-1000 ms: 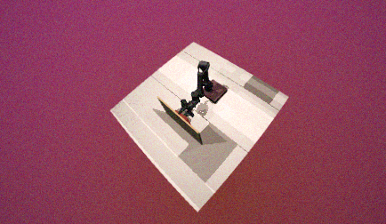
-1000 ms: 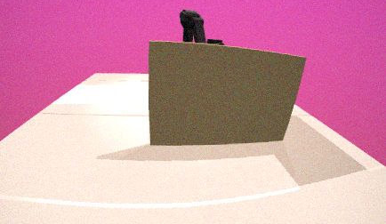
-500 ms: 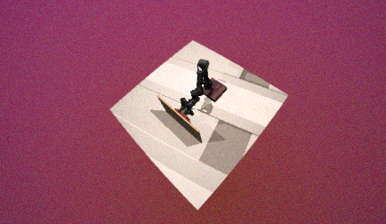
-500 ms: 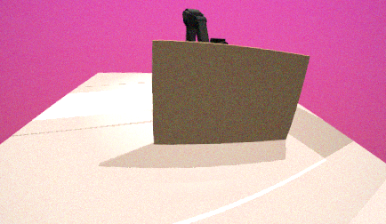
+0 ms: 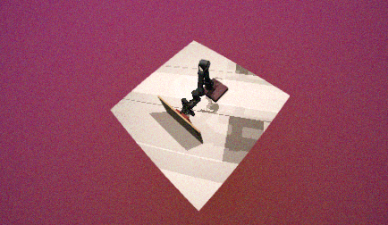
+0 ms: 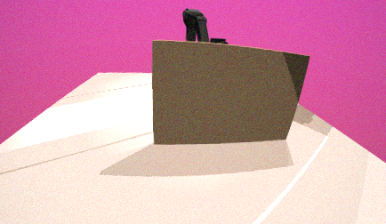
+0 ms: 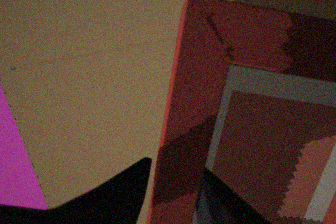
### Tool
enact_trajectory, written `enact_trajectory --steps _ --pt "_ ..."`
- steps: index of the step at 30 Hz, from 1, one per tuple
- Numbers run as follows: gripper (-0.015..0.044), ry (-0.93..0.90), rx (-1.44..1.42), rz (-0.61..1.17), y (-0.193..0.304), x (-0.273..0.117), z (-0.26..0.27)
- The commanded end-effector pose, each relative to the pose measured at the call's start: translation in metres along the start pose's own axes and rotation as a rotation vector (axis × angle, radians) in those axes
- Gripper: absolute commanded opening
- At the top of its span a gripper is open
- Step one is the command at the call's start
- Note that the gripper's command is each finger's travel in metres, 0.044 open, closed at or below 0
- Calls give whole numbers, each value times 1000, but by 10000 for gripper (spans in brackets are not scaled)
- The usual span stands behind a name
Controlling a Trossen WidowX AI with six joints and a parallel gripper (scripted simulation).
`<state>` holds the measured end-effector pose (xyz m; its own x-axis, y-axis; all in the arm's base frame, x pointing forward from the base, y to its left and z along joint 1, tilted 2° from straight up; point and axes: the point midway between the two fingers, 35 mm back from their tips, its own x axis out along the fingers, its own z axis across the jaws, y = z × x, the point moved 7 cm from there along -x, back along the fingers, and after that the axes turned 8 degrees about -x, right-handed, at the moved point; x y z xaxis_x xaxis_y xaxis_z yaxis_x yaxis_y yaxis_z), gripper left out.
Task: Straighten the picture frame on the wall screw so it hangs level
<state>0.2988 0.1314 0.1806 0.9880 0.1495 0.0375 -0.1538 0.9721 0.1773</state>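
Observation:
The picture frame [image 7: 200,75] [image 5: 182,115] has a red border, a grey inner mat and a reddish picture. It hangs against the tan wall panel [image 7: 90,100] [image 5: 188,128] [image 6: 222,93]. In the wrist view its left side bar leans, with the top to the right; whether it is level cannot be told. My gripper [image 7: 173,169] is partly open, its black fingertips on either side of that bar, with a narrow gap left at the outer edge. The screw and notched strip are hidden. In the exterior view the panel's back hides frame and gripper.
The arm [image 5: 203,73] [image 6: 196,26] rises from a dark reddish base plate [image 5: 218,90] on the pale table [image 5: 192,192] [image 6: 133,200]. The wall panel stands upright and casts a shadow on the table. The panel's left edge shows in the wrist view against magenta background.

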Motion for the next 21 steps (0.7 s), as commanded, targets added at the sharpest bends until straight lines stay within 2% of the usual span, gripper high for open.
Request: enact_trajectory --steps 1,7,9,10,21 --pt "100 0 1 3 0 0 0" --pt "60 0 1 3 0 0 0" --pt "7 0 1 3 0 0 0" --pt "0 0 1 3 0 0 0" --pt "0 0 1 3 0 0 1"
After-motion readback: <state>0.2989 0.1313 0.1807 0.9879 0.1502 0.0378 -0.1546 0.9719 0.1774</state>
